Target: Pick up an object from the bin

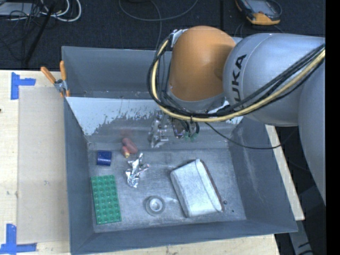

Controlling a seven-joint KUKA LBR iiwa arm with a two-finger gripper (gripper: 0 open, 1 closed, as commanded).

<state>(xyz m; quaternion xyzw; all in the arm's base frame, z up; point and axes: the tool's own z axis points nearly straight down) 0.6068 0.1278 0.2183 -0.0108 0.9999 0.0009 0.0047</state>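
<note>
- Hanging beneath the arm's orange cover (195, 62), the claw (158, 137) sits low over bare floor at the back of the bin (106, 76), close to the foot of the pale back slope.
- We cannot tell how far open the claw is, nor whether it has hold of anything; from this angle its tip reads as a small knot of metal and wire.
- Nearest to it we see a short pink cylinder (127, 146), lying on the floor just left of the claw in the view and a little nearer the front, apart from it.
- In front of the cylinder lies a crumpled foil scrap (136, 170), near it and not touching.
- Right of the foil we find a grey-white pouch (195, 188), flat on the floor and set at a slant, its near end close to the front wall.
- Between the foil and the pouch, toward the front wall, rests a small round disc (154, 204).
- Left of the cylinder sits a small blue cap (103, 158), well apart from the claw.
- In the front-left corner a green studded plate (103, 198) lies flat along the left wall, just in front of the cap.
- We see yellow and black cables (159, 97) looping round the cover.
</note>
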